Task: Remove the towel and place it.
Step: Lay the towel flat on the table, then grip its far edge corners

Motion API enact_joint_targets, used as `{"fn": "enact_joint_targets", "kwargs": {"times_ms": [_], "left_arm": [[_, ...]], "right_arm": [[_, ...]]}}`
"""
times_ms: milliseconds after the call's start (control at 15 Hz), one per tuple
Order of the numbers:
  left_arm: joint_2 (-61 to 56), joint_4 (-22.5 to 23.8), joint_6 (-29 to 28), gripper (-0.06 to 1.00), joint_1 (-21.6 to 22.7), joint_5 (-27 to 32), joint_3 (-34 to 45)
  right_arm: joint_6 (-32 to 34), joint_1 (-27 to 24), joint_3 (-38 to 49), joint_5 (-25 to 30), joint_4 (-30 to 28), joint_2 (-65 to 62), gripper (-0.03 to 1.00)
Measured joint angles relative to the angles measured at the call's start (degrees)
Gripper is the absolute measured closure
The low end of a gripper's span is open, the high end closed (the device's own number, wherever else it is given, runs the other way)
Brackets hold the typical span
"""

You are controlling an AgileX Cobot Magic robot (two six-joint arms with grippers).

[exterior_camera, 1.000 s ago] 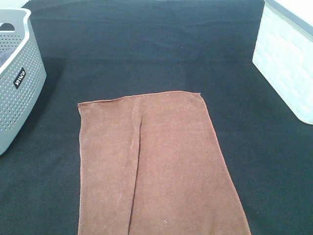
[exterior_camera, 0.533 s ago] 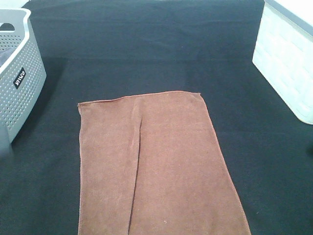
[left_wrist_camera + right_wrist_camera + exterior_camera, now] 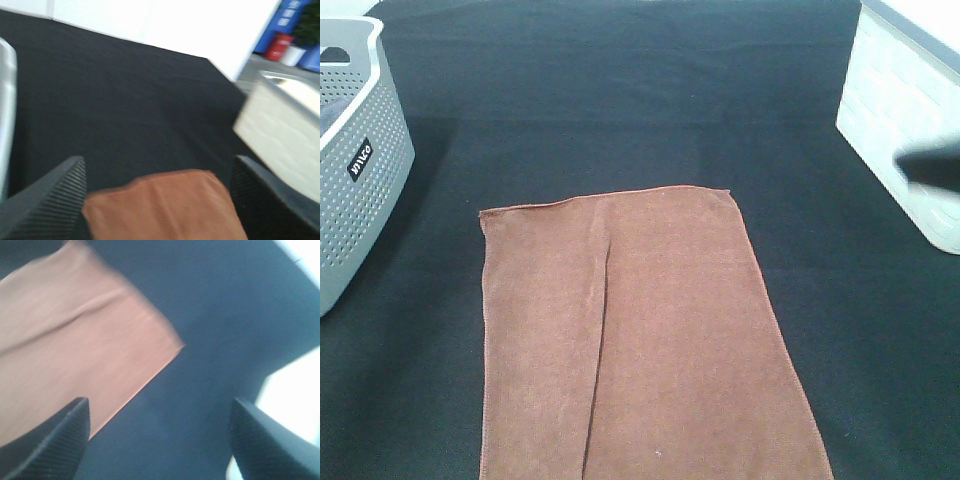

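Right arm (image 3: 932, 166) newly blurring in at right edge, towel (image 3: 640, 340) unmoved

So the only real change is at the edges: a dark, blurry bit of the right arm (image 3: 932, 166) has popped in on the right side, across the front of the white box (image 3: 895, 100), where a second ago there was nothing. The grey smudge that showed by the grey basket (image 3: 360, 170) half a second back is gone again.
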Motion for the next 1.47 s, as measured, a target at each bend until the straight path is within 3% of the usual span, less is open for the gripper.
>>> {"fn": "enact_joint_targets", "kwargs": {"times_ms": [267,467,533,733,867,933,1067,1133,1267,1333,1467], "left_arm": [[12.78,-2.41,11.12,0.22,0.00,11.97,-13.29],[18.62,-14.04,24.52,0.24,0.00,18.28,-21.14],[22.23,-31.51,44.06,0.24,0.00,24.98,-27.79],[27.67,-66.81,84.40,0.24,3.09,31.91,-40.05],[31.00,-91.62,105.94,0.24,10.37,36.38,-46.52],[32.60,-103.93,115.97,0.24,14.04,38.96,-48.87],[35.58,-121.75,129.95,0.24,20.40,44.35,-53.17],[37.53,-127.48,134.24,0.24,22.17,46.87,-55.29],[42.17,-132.53,138.25,0.24,22.92,52.02,-60.50],[44.75,-133.27,138.60,0.24,22.92,54.66,-62.85],[50.13,-133.79,138.60,0.24,22.12,58.90,-67.49]], "right_arm": [[26.24,0.00,-0.63,-4.24,-18.22,0.46,0.24],[39.30,0.00,-4.53,-3.90,-27.44,4.70,0.26],[41.54,0.00,-8.02,-3.27,-28.19,8.42,0.29],[41.48,-1.09,-17.42,-2.81,-24.52,16.90,0.30],[33.98,-7.56,-24.69,-4.47,-13.12,22.17,0.30],[25.61,-12.72,-28.36,-5.50,-2.86,24.75,0.30],[5.16,-22.57,-34.49,-5.39,22.00,29.68,0.30],[-4.58,-27.62,-37.36,-3.90,33.92,32.77,0.30],[-20.63,-35.47,-42.57,2.69,54.26,39.25,0.30],[-24.92,-37.76,-44.23,5.16,59.87,42.23,0.30],[-28.93,-39.08,-46.29,6.99,63.77,47.84,0.31]]}}
